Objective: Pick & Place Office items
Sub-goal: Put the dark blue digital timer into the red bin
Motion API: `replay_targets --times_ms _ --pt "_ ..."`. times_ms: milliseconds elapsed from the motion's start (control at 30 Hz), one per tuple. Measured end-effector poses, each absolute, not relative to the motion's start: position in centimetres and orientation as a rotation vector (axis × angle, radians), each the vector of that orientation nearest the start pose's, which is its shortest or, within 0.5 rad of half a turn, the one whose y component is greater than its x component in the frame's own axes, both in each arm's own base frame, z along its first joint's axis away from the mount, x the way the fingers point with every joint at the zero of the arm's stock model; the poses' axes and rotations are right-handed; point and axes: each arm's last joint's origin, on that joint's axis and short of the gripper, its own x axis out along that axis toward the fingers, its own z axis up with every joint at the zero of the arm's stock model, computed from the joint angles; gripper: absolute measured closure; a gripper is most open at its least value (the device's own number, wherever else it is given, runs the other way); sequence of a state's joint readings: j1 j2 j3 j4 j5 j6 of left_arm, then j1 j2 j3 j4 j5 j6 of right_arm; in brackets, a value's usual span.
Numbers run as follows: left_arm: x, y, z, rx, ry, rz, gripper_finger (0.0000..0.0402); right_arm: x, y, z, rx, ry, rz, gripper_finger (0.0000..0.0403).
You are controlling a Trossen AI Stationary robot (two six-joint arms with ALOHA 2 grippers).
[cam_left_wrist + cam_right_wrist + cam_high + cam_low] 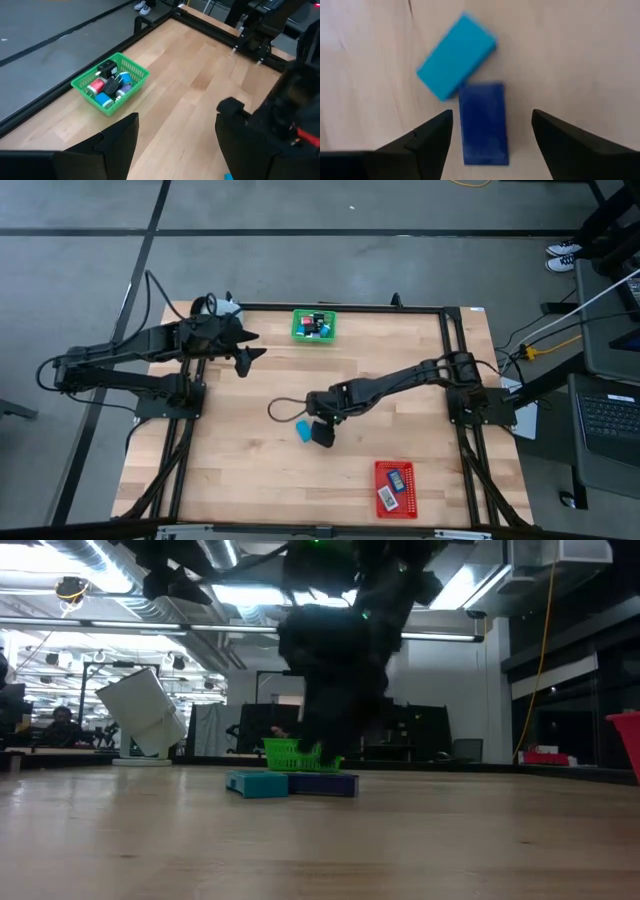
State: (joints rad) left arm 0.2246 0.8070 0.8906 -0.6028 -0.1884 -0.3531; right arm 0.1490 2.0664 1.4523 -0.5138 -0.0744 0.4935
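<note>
Two flat office items lie on the wooden table near its middle: a light blue rectangle [456,55] and a dark blue rectangle [484,122], one corner of each touching or nearly so. My right gripper [492,117] hangs open just above them, pointing steeply down, a finger on either side of the dark blue rectangle and touching nothing. In the high view the light blue rectangle [303,430] shows just left of that gripper [320,432]. My left gripper [248,352] waits open above the table's far left, near the green tray [314,326].
The green mesh tray [111,83] at the far edge holds several small items. A red mesh tray [395,488] with two items sits near the front right. A white box-like object [225,307] stands at the far left corner. A black cable loop [285,408] sticks out from the right gripper.
</note>
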Motion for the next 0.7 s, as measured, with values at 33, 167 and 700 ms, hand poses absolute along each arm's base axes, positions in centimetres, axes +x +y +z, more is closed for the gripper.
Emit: replay_targets --times_ms 33,167,700 --pt "15.5 4.1 32.7 -0.35 0.446 0.492 0.0144 41.6 6.8 15.1 0.385 1.174 -0.079 0.0128" --pt "15.6 4.1 32.6 -0.351 0.45 0.489 0.0144 41.6 8.1 13.7 0.373 1.208 -0.04 0.0128" --pt "15.5 4.1 32.6 -0.347 0.451 0.487 0.0144 41.7 7.5 12.3 0.384 1.228 -0.196 0.0228"
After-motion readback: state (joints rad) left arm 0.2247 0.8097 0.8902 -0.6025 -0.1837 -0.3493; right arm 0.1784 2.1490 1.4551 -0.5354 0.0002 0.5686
